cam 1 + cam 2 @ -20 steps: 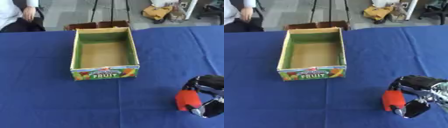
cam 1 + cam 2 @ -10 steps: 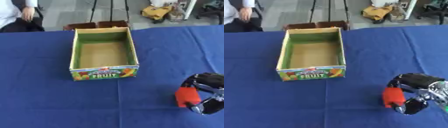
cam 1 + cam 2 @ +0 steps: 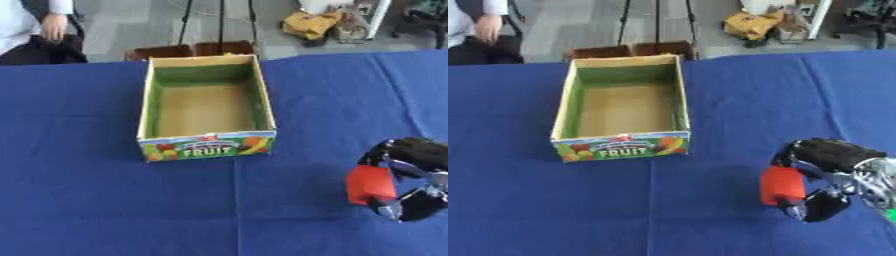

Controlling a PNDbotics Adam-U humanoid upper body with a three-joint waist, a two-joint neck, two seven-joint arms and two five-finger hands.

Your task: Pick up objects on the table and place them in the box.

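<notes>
An open cardboard box [image 3: 207, 144] with a green inside and a "FRUIT" label on its front wall stands on the blue table; nothing shows inside it. At the lower right my right hand [image 3: 830, 160] is curled round a red object [image 3: 781, 184], which stands roughly upright between the fingers and the thumb, to the right of and nearer than the box. My left hand shows in neither view.
A blue cloth [image 3: 87, 200] covers the table. A small green bit [image 3: 890, 215] peeks in at the right edge. Beyond the far table edge are a brown box [image 3: 192, 50], stand legs and a seated person at the upper left.
My right hand with the red object has shifted slightly up and left, toward the box. The box has not moved.
</notes>
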